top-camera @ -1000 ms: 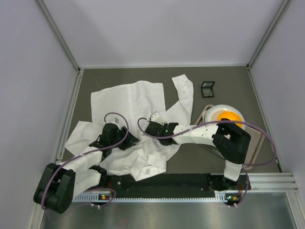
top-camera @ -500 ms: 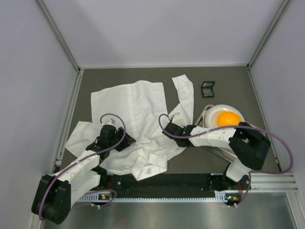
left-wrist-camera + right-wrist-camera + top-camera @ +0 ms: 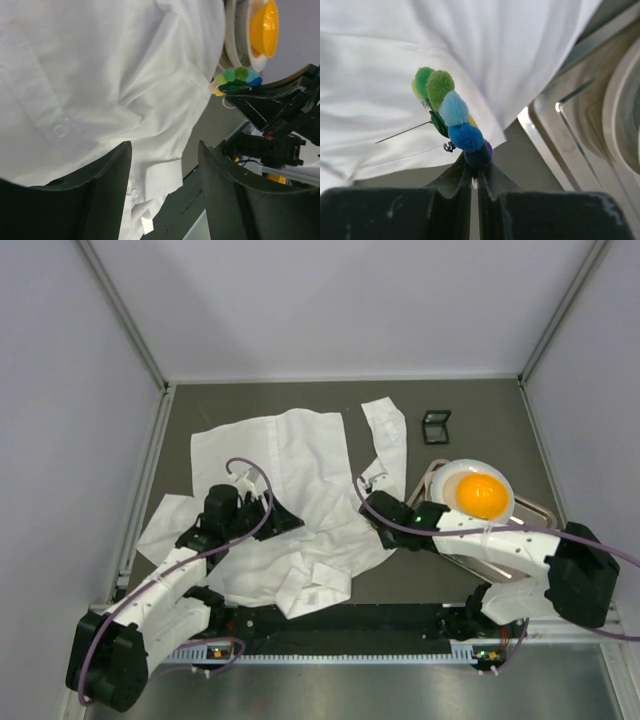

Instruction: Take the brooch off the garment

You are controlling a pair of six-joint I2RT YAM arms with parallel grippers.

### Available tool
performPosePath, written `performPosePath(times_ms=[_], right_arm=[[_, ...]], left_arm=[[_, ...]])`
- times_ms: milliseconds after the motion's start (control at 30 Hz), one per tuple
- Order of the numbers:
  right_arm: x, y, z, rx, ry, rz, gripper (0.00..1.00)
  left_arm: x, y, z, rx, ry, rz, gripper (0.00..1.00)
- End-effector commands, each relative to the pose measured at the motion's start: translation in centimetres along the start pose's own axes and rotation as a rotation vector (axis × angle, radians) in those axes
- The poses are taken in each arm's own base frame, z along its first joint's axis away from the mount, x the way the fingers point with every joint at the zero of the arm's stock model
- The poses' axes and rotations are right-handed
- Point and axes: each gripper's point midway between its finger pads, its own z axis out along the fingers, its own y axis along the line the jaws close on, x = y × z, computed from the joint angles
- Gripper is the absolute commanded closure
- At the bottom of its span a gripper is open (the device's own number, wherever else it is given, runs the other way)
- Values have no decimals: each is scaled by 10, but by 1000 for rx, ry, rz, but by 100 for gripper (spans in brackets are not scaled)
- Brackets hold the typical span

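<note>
The right pincer (image 3: pixel 475 176), clamping the brooch (image 3: pixel 454 117), has retreated to the shirt's (image 3: pixel 385 55) right edge, pin (image 3: pixel 402 134) bare: removal looks done. The left pincer (image 3: pixel 165 187) gapes wide above the shirt.

Top camera: high at the near edge, looking down at a slant over the whole table (image 3: pixel 480 405). Left wrist: close over the shirt (image 3: pixel 100 75), brooch (image 3: pixel 236 80) at upper right of frame. Right wrist: even closer, same brooch mid-frame, shirt behind.
</note>
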Motion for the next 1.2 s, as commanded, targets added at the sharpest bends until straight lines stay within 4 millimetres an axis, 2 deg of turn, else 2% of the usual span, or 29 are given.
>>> performPosePath(times_ms=[0, 33, 67, 100, 133, 167, 200, 267, 333, 367, 433, 467, 567, 667, 800, 1000, 1167], right_arm=[[-50, 35, -44, -295, -125, -12, 100], [-57, 39, -49, -349, -138, 1, 100], [-65, 51, -64, -469, -157, 14, 100], [-74, 49, -68, -504, -179, 43, 100], [-79, 53, -75, -556, -192, 49, 100], [-82, 62, -88, -642, -200, 39, 100], [-89, 58, -91, -658, -218, 62, 100], [-91, 57, -95, -709, -207, 76, 100], [-96, 47, -91, -723, -211, 113, 100], [-92, 52, -96, -779, -204, 93, 100], [-89, 61, -108, -868, -224, 47, 100], [-84, 69, -119, -949, -218, -1, 100], [-73, 74, -125, -1010, -200, -42, 100], [-63, 77, -126, -1043, -164, -57, 100], [-49, 79, -119, -1053, -118, -64, 100], [-49, 82, -120, -1070, -90, -70, 100], [-49, 88, -120, -1078, -62, -93, 100]], left_arm=[[-16, -68, -16, 291, -10, 173, 39], [-20, -81, -19, 355, -27, 210, 39], [-19, -89, -21, 400, -22, 226, 39], [-16, -93, -22, 433, -10, 213, 39], [-13, -98, -24, 471, 11, 217, 39], [-18, -106, -24, 509, -7, 238, 39], [-15, -110, -24, 529, 7, 227, 40], [-16, -114, -20, 547, 13, 229, 40], [-17, -117, -14, 536, 19, 230, 40], [-14, -115, -7, 528, 39, 221, 40], [-11, -125, -3, 561, 57, 234, 38], [-7, -124, 4, 560, 81, 224, 37], [-2, -132, 8, 597, 121, 232, 34], [3, -135, 6, 620, 128, 247, 34], [9, -140, -6, 668, 138, 274, 34], [7, -143, -13, 635, 139, 300, 34], [20, -151, -21, 689, 227, 311, 33]])
